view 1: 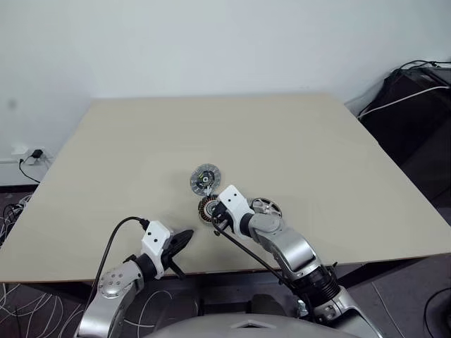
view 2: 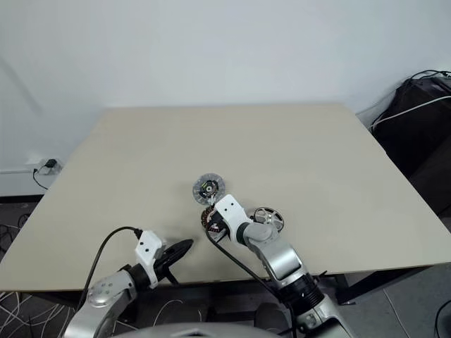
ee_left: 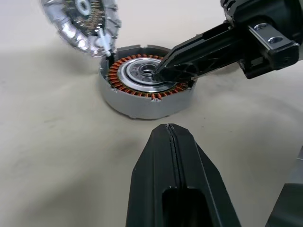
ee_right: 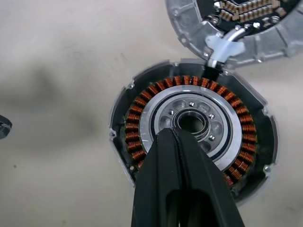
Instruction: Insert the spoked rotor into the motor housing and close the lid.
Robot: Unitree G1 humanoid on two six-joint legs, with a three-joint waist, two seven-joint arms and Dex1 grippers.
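The motor housing [ee_right: 135, 137], a round disc with copper windings around a silver centre, lies on the table near its front edge. My right gripper [ee_right: 171, 135] is shut, and its tips rest on the housing's silver centre beside the hub. The lid [view 1: 205, 179] lies just behind the housing, green-and-yellow face up, joined to it by a short white lead [ee_right: 222, 47]. The spoked rotor [view 1: 266, 208] lies flat to the right of my right wrist, partly hidden by the arm. My left gripper [ee_left: 169, 128] is shut and empty. It hovers a short way in front and to the left of the housing.
The beige table [view 1: 317, 141] stretches back to a white wall. Its front edge [view 1: 70, 271] runs just under my arms. Black equipment with cables [view 1: 416, 105] stands off the right side. A wall socket and loose cables [view 1: 32, 156] sit at the left.
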